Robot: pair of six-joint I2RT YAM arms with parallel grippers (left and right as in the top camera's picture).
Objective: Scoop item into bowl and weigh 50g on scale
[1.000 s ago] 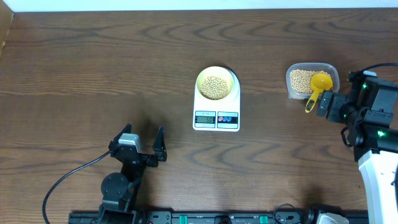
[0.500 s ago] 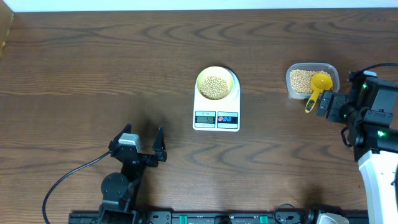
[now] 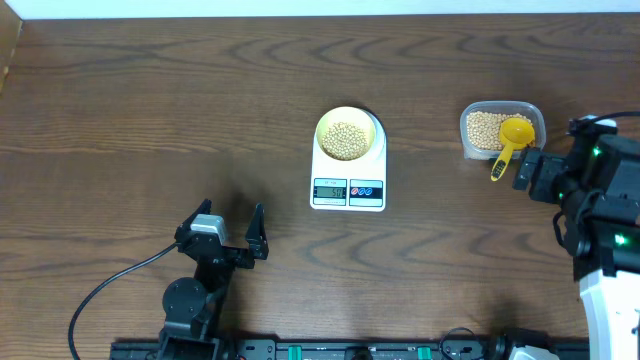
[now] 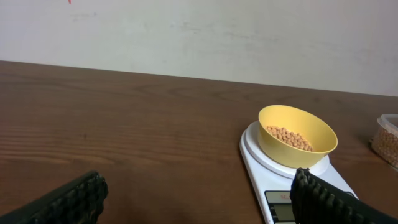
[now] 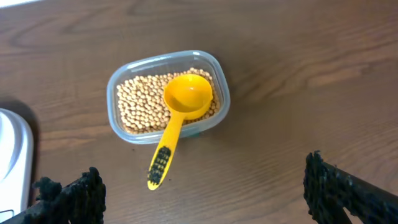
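Note:
The pale-yellow bowl (image 3: 349,135) holds tan beans (image 3: 346,139) and sits on the white scale (image 3: 348,185) at the table's middle; both show in the left wrist view, bowl (image 4: 297,135) on scale (image 4: 267,167). More beans (image 5: 140,106) fill the clear tub (image 3: 501,128), with the bright yellow scoop (image 5: 177,115) resting in it, handle over the rim. My right gripper (image 5: 202,190) is open and empty, well above the table. My left gripper (image 3: 236,237) is open and empty, near the front left.
The scale's display (image 3: 330,190) is lit, its digits beginning with 5, the rest unreadable. The left arm's cable (image 3: 110,290) trails over the front left. A pale wall (image 4: 199,31) stands behind the table's far edge.
My right arm has risen slightly. The scoop, bowl, scale and left arm have not moved.

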